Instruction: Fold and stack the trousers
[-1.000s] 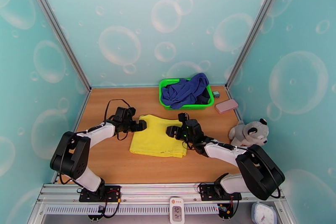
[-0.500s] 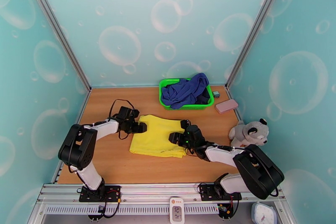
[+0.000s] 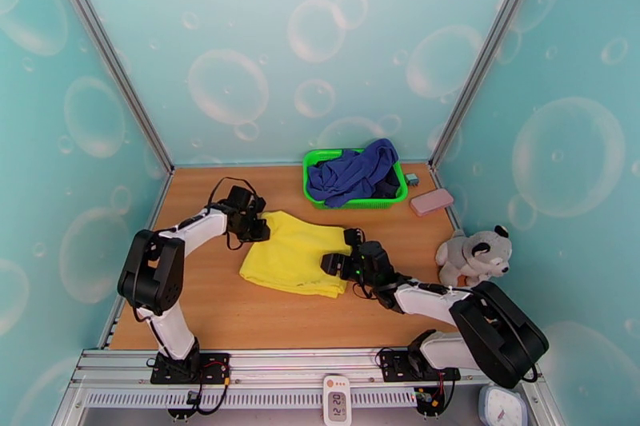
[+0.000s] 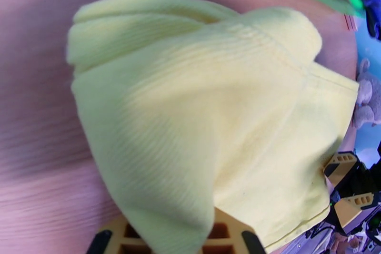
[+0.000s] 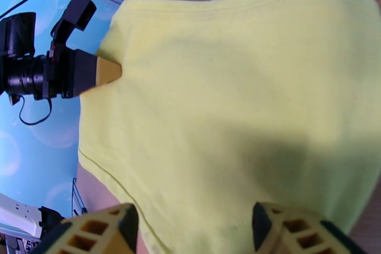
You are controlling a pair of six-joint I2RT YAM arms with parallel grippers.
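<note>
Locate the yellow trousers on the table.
In the top view the yellow trousers lie mid-table, just in front of the green basket, with the left gripper at their far-left corner and the right gripper at their right edge.

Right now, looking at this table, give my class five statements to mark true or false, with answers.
1. The yellow trousers lie on the wooden table. True.
2. The green basket is empty. False: blue clothing lies in it.
3. The left pincer is closed on the trousers' edge. True.
4. The right pincer is shut tight. False: it stands open over the fabric.
5. The plush dog sits by the left arm. False: it sits at the table's right side.
</note>
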